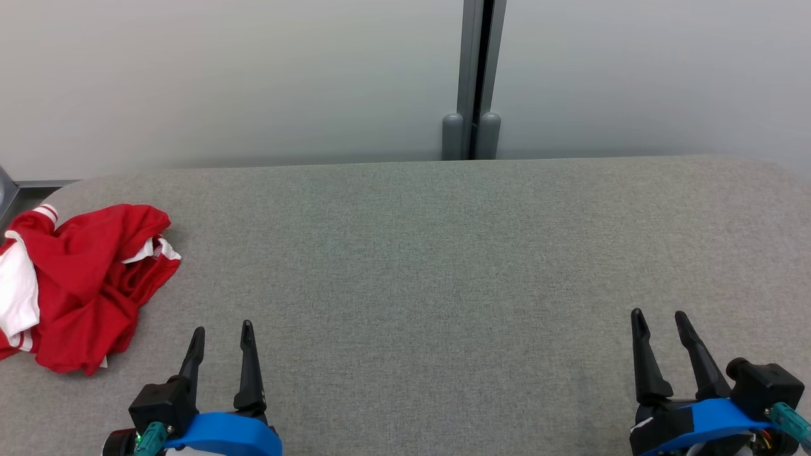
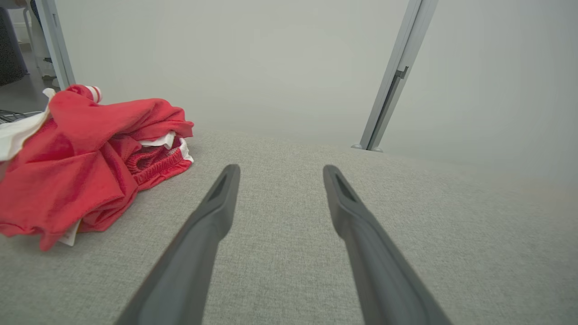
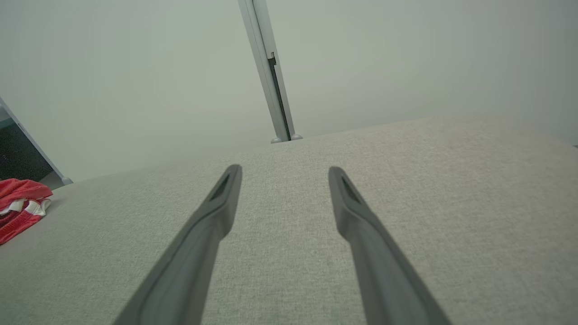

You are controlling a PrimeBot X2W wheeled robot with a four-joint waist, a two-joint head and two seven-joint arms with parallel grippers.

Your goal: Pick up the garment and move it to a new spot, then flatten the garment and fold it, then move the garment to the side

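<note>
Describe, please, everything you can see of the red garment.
The garment is red with white panels and a red-and-white striped cuff, in what looks like soft jersey cloth. It lies crumpled in a loose, unfolded heap at the far left of the grey fabric surface, partly cut off by the head view's edge. Only the surface touches it; the open left hand stands apart from it.

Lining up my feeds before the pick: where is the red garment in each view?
Head view: red garment crumpled at the left edge.
Left wrist view: left side, mid-height.
Right wrist view: far left edge, partly cut off.
Shared landmark: the grey upright post at the back.
</note>
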